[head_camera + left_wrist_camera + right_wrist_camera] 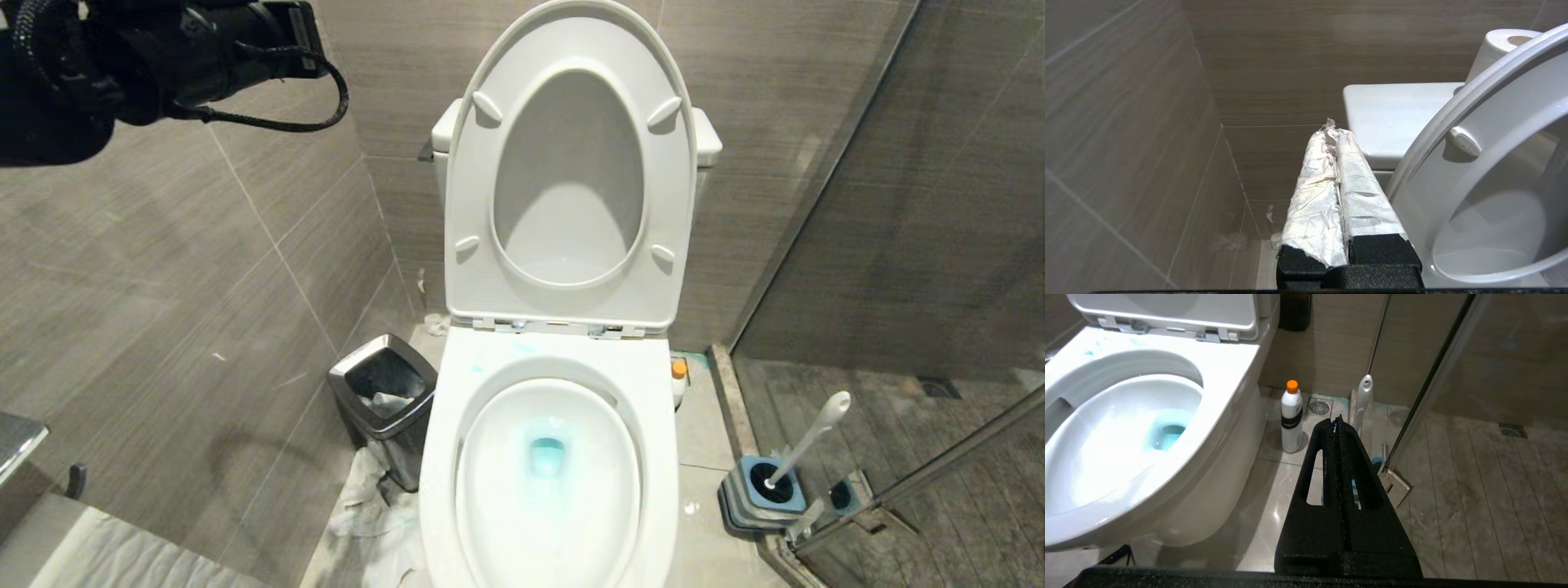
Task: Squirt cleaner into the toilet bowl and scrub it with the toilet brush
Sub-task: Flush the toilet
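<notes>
Glossy white ceramic toilet bowl (549,482): centre, seat up, turquoise-blue cleaner (546,454) pooled at drain | white-handled toilet brush (804,445): parked in blue-grey holder (759,492), right floor, likely awaiting scrubbing | left gripper (1336,134): raised far left, paper-wrapped fingers pressed together, empty | right gripper (1337,421): low right, closed, empty.

Tiled bathroom, toilet bowl (653,457), waste bin (384,400), glass shower partition (898,204)

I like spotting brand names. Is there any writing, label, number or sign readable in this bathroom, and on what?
None can be read.
Cleaner bottle: it has a dark band label, with any print too small to read.
Left arm: a pale tag on it, too blurred to read.
Toilet bowl, toilet brush: no writing visible.
</notes>
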